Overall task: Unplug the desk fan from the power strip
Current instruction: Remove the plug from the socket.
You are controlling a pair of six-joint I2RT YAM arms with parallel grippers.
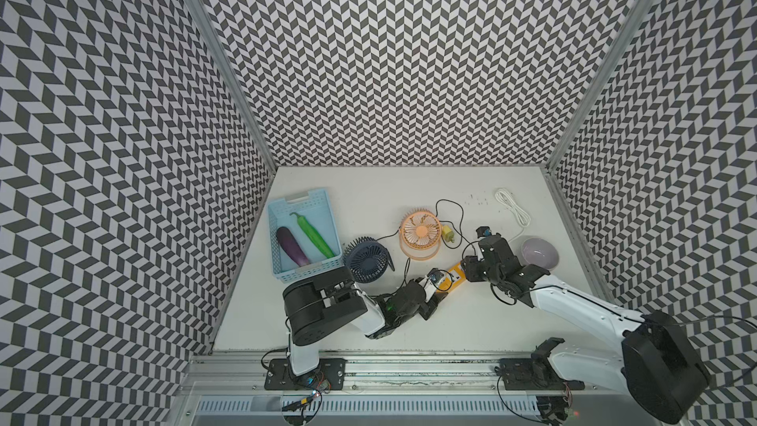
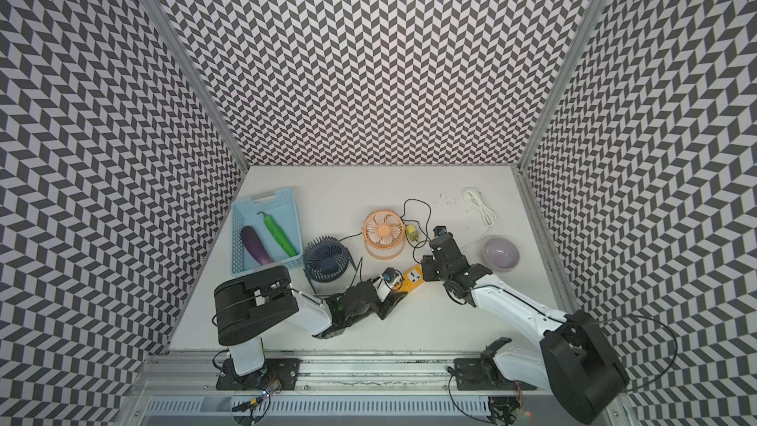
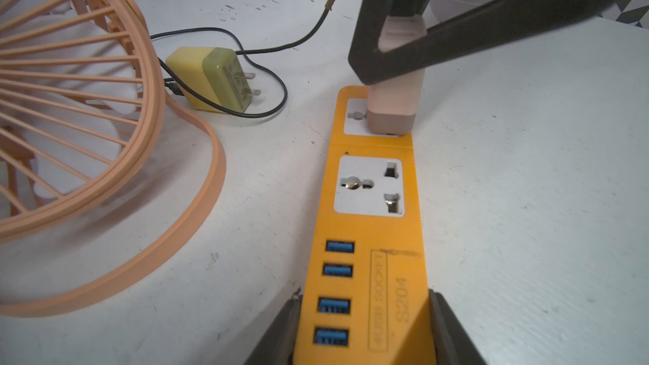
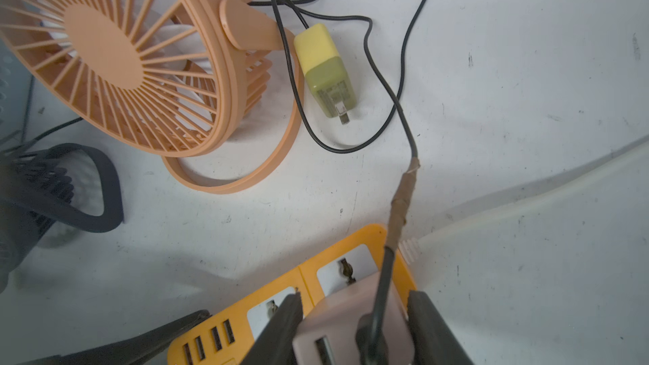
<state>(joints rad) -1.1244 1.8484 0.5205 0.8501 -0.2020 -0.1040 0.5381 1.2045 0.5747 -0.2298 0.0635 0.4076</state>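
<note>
**A:** What carries it all, and what stands round it?

**B:** A scuffed white surface (image 1: 368, 182), boxed on three sides by walls (image 1: 409, 55) in a black-and-white chevron pattern. A metal rail (image 1: 409, 366) runs along its front edge.

**A:** Left to right?

**B:** By the left edge is a blue basket (image 1: 273, 239) holding an eggplant (image 1: 291, 247) and a green pepper (image 1: 313, 235). Then come a navy fan (image 1: 366, 260), an orange fan (image 1: 420, 232) and a loose yellow adapter (image 3: 207, 80) just beside it. A coiled white cord (image 1: 512, 209) lies toward the back right corner, and a lilac bowl (image 1: 540, 255) sits near the right edge.

**A:** And the power strip?

**B:** The power strip (image 3: 368, 226) lies flat near the middle, a little toward the right edge. The left end effector (image 3: 363, 331) is clamped on its USB end. The right end effector (image 4: 354, 321) is clamped on a pink adapter (image 3: 389, 114) seated in the far socket.

**A:** What can't you make out?

**B:** The adapter's prongs are hidden. In both top views the right arm covers that end of the strip. I cannot trace which fan its black cable (image 4: 386, 261) reaches. The navy fan is blurred and cut off in the right wrist view.
</note>
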